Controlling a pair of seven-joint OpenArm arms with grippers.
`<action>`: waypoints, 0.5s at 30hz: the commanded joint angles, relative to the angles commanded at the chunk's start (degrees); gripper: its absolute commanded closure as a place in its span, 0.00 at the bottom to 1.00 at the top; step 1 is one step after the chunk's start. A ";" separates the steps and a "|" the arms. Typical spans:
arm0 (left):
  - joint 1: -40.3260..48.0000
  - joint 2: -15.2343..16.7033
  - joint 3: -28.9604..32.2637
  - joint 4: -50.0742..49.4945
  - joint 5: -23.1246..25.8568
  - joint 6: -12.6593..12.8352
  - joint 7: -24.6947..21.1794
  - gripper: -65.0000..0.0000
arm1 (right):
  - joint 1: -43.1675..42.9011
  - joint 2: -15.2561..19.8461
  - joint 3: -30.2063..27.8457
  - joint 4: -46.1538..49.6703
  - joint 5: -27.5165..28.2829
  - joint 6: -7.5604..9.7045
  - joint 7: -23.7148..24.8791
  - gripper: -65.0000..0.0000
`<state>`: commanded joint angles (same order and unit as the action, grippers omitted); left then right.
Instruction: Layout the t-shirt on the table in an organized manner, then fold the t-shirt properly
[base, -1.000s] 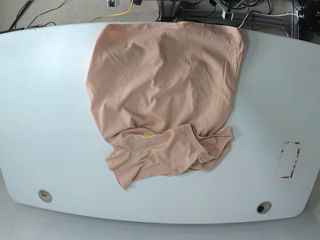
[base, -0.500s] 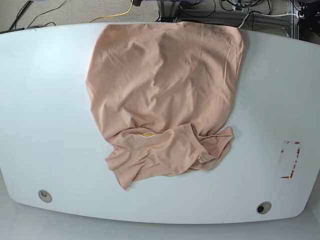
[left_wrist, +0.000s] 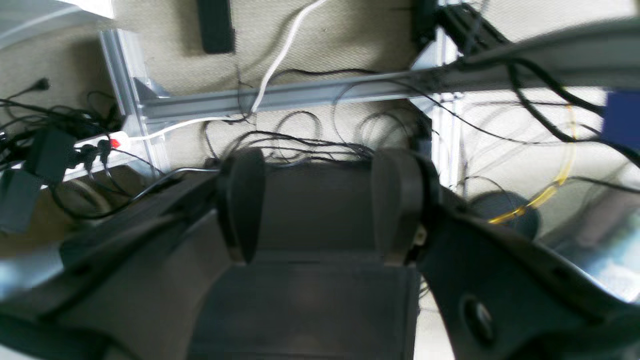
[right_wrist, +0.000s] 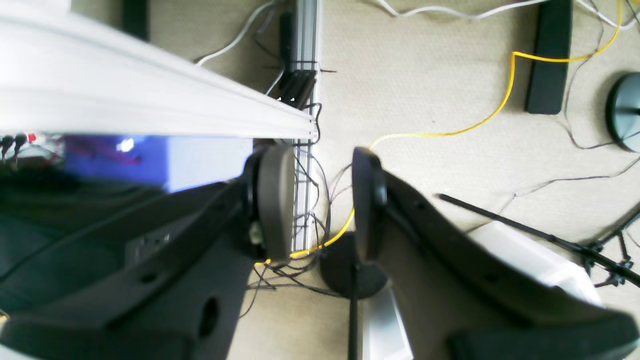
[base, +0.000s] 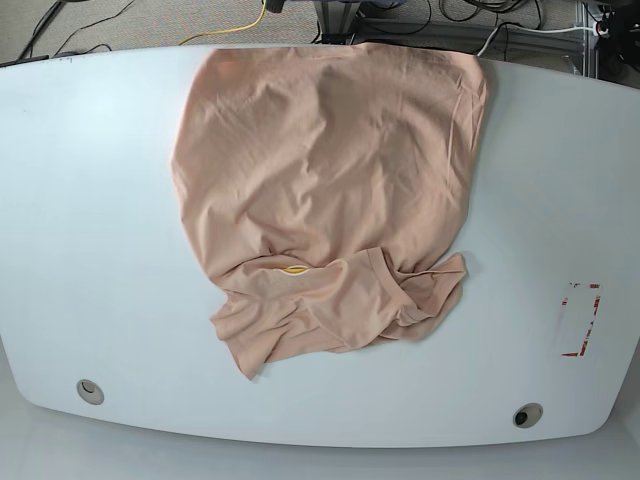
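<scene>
The left claw (left_wrist: 320, 205) is spread with nothing between its pads, hanging over carpeted floor (left_wrist: 350, 35) and tangled cables (left_wrist: 300, 145). The right claw (right_wrist: 315, 200) is also spread and empty, above a yellow cable (right_wrist: 450, 132) on the floor. Neither shows in the base view. There the t-shirt (base: 325, 170) lies crumpled on the bench (base: 90, 220), its far edge at the bench's far rim, sleeves bunched toward the near side, a small yellow print (base: 295, 269) showing

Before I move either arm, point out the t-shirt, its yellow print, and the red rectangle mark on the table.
t-shirt (base: 330, 170): base view, middle of the spread body fabric.
yellow print (base: 295, 269): base view, sliver showing between folds near the bunched end.
red rectangle mark (base: 580, 320): base view, its centre, near the table's right edge.
</scene>
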<state>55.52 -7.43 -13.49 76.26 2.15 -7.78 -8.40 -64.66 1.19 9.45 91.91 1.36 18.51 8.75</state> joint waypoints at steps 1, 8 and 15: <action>0.79 0.00 -0.88 1.41 0.00 0.00 0.00 0.51 | -0.97 -0.44 0.00 0.97 0.53 0.09 0.00 0.71; 6.68 -0.18 -4.22 10.11 0.00 -0.09 0.00 0.51 | -7.56 -0.88 0.09 8.18 2.90 0.09 0.00 0.71; 9.23 0.09 -6.42 18.46 -0.44 -0.09 0.00 0.51 | -11.78 -0.88 0.18 15.65 5.89 0.00 0.00 0.71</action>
<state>64.75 -7.34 -19.91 94.73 1.71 -7.87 -8.40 -76.44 0.31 9.63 107.56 7.25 18.51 8.75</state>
